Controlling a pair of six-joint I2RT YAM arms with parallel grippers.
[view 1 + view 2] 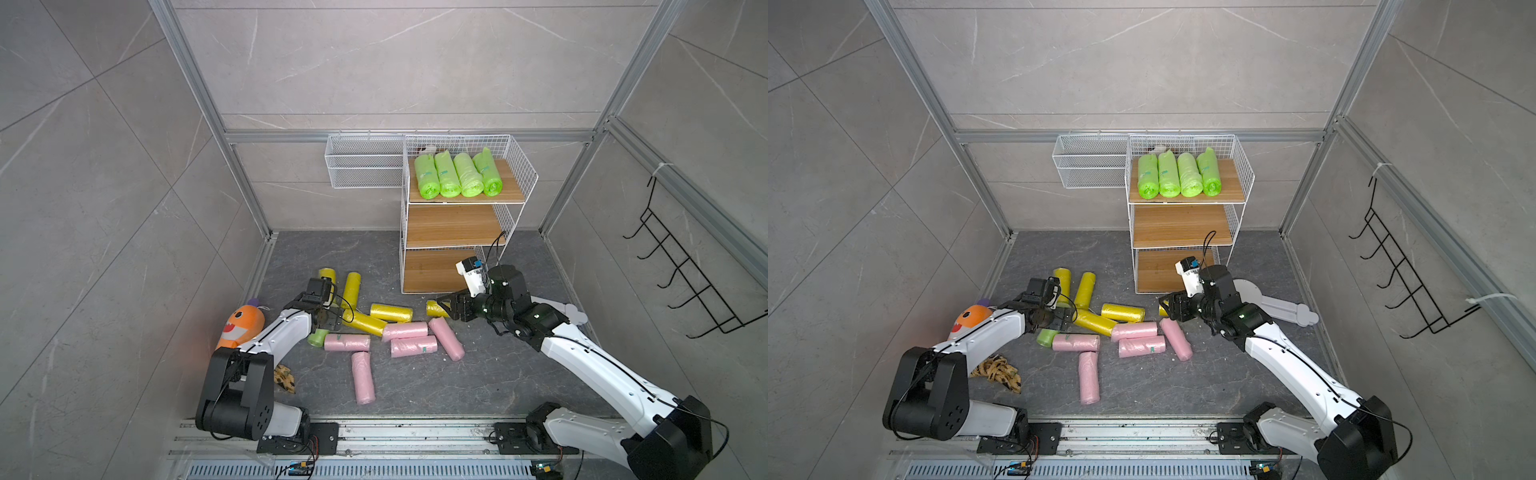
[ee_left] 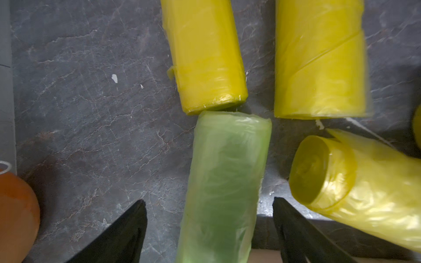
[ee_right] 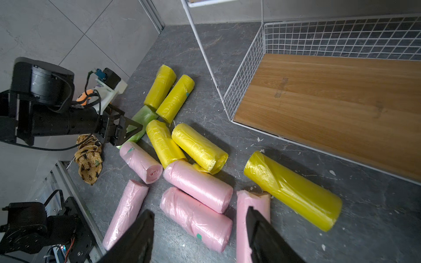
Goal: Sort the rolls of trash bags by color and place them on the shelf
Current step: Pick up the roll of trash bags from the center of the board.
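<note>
While left end effector (image 2: 209, 200) straddles a green roll (image 2: 227, 159), jaws wide, untouching

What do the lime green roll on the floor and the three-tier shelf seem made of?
Lime green roll: thin translucent plastic film, glossy, crinkled. Three-tier shelf: white wire mesh, likely coated metal; boards show matte wood grain, possibly laminate.

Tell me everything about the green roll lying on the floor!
The green roll is a soft-looking cylinder of thin, crinkly lime plastic. It lies flat on the dark floor, one end against a yellow roll. The left gripper is open, a jaw on each side, not squeezing it.
</note>
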